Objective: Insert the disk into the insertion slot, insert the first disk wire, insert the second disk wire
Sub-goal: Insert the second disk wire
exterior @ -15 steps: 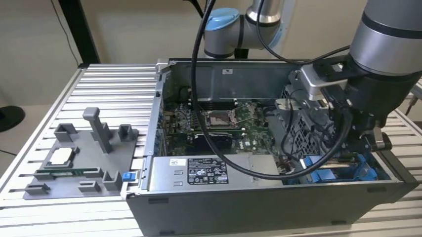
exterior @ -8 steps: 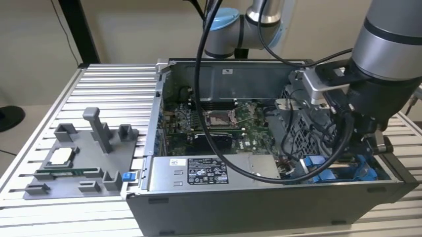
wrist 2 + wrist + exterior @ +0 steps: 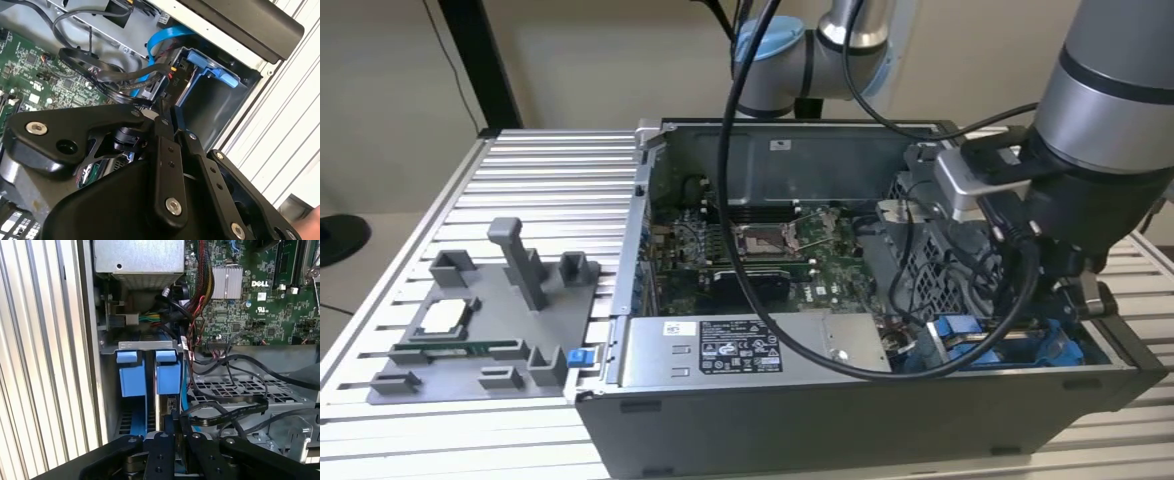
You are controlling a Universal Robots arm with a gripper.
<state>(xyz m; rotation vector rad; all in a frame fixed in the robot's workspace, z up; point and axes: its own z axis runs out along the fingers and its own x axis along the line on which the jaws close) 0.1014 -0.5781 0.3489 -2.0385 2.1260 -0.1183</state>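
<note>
Presently, contents as seen:
Gripper (image 3: 172, 432): lowered into the open computer case (image 3: 854, 410) at the exterior view's right; fingers drawn nearly together on the top edge of the disk.
Disk (image 3: 165, 405): standing on edge in the insertion slot, blue carrier tabs (image 3: 167, 372) uppermost.
Insertion slot (image 3: 131, 417): blue-railed bay against the case wall, beside a perforated grey cage (image 3: 240, 390).
Obstructions: black cables (image 3: 225, 407) draped over the cage, just beside the fingers; blue flat cable (image 3: 162, 42) looping near the bay.
Surroundings: green motherboard (image 3: 747, 250); labelled grey power-supply box (image 3: 740, 350); grey fixture tray (image 3: 480, 330) well apart on the slatted table (image 3: 400, 250).
</note>
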